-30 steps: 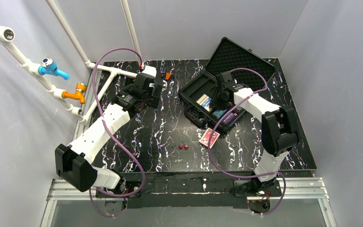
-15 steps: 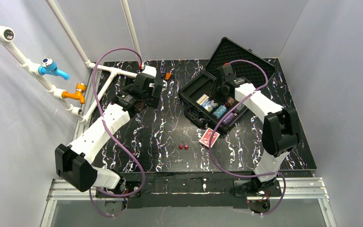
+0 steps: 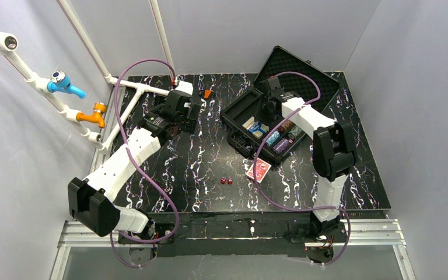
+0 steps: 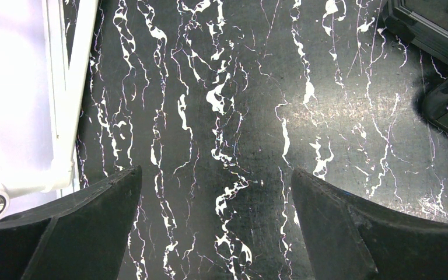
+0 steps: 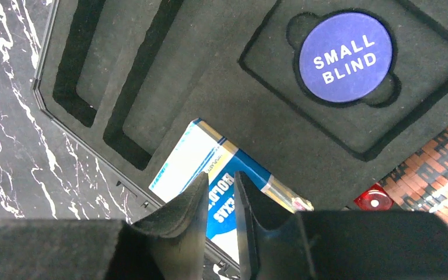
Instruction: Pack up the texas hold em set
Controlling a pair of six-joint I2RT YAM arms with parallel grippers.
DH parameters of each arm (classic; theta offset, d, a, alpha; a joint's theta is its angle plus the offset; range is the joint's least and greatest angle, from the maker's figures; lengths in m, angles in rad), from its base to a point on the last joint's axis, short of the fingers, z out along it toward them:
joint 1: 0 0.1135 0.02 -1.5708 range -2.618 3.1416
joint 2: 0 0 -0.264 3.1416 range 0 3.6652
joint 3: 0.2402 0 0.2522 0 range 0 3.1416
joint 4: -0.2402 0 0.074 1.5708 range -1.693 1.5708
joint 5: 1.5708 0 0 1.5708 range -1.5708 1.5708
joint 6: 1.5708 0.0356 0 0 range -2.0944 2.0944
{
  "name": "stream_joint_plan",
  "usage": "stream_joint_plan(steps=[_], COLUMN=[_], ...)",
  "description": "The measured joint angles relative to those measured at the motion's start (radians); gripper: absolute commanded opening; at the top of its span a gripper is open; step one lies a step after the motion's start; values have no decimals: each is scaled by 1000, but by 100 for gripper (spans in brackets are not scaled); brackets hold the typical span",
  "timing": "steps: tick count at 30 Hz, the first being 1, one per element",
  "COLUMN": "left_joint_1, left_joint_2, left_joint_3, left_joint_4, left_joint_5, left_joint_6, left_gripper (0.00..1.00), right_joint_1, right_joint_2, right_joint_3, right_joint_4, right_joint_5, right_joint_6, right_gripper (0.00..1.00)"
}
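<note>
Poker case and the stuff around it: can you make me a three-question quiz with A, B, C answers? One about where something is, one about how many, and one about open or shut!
1. Where is the red card deck?
A on the table, outside the case
B tucked inside the case
C up on the wall

2. How many red dice lie on the table?
A one
B four
C two

3. How is the case's lid?
A shut tight
B open, standing up
C taken off

Answers:
1 A: the top view shows the deck on the tabletop by the case's near corner.
2 C: a pair sits just left of the deck.
3 B: the lid's foam lining shows behind the case's compartments.
</note>
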Motion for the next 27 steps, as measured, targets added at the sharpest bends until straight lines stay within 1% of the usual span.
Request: stream_joint_plan(steps=[7,10,17,19,22,27], left_joint_1=[0,0,0,0,0,0], left_joint_2=[2,3,5,6,6,8], left_joint_3=[0,0,0,0,0,0], left_joint_4=[0,0,0,0,0,0], left_joint_5=[0,0,0,0,0,0], left_joint_6=[0,0,2,2,3,3], left_gripper=[99,99,99,99,99,99], right_joint_1=[0,0,5,5,5,5], right_joint_2=[-28,-37,-59,-76,-111,-182], right_joint_3=[-64,-81,-84,-87,-89,-89], right_joint_4=[80,100,97,76,40,3], right_joint_5=[11,11,8,11,18,28], right_joint_6=[-1,0,-23,-33,-50,-59], right_gripper=[30,33,58,68,80,95])
